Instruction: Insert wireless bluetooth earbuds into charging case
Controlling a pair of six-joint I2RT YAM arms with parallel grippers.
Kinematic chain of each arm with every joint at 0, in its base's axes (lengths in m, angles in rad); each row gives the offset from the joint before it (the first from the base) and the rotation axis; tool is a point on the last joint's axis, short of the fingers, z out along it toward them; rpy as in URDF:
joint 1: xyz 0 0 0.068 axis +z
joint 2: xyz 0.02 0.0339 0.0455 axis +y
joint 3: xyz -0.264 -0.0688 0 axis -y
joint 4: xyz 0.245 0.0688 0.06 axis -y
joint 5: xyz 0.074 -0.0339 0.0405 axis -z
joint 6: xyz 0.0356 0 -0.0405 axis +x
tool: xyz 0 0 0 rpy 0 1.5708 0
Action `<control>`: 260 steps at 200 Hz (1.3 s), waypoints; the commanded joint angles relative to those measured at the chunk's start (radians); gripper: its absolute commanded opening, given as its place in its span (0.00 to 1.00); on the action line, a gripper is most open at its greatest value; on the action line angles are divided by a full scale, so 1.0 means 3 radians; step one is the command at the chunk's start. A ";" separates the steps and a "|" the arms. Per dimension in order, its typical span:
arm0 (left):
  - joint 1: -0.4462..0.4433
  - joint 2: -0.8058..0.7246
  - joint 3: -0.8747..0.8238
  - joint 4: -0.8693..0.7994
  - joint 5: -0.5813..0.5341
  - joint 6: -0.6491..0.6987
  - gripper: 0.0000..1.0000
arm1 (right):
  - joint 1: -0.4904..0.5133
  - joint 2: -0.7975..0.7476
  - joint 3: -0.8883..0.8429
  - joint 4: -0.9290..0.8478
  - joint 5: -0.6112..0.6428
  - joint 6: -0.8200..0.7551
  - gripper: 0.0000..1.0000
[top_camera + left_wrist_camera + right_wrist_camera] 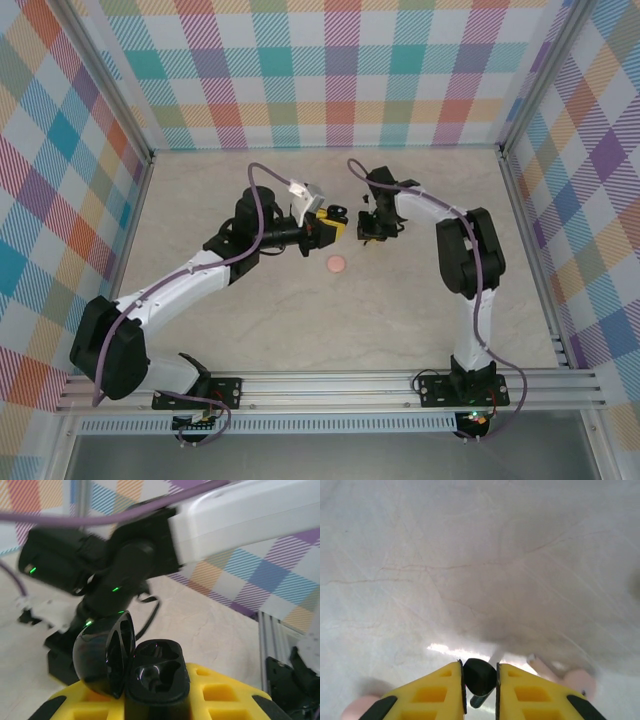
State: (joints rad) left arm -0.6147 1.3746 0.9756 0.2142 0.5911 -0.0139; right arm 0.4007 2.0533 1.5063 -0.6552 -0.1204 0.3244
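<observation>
Right gripper (480, 666), black earbud (480, 676) pinched, partly hidden

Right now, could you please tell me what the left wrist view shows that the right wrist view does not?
Left wrist view: the left gripper holds a black charging case, lid open, with the right arm beyond. Right wrist view instead: the right gripper is shut on a black earbud, and a pale pink earbud lies nearby. Both: yellow finger pads and the pale marbled table.
</observation>
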 commanded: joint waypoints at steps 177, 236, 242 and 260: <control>0.0096 0.0711 -0.0519 0.1236 0.0123 -0.0200 0.07 | 0.0028 -0.2109 -0.0995 0.0769 -0.0623 -0.0127 0.25; 0.0096 0.0874 -0.0472 0.1636 0.0360 -0.0231 0.07 | 0.0156 -0.2397 -0.1078 0.0862 -0.0653 -0.0192 0.26; 0.0097 0.0881 -0.0466 0.1673 0.0387 -0.0246 0.07 | 0.0166 -0.2416 -0.1086 0.0868 -0.0643 -0.0192 0.26; 0.0098 0.0892 -0.0441 0.1684 0.0418 -0.0270 0.07 | 0.0204 -0.2471 -0.1104 0.0900 -0.0621 -0.0187 0.26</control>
State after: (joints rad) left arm -0.5968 1.6325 0.8291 0.6346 0.6628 -0.0906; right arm 0.4473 1.3495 1.1908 -0.4313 -0.2935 0.2935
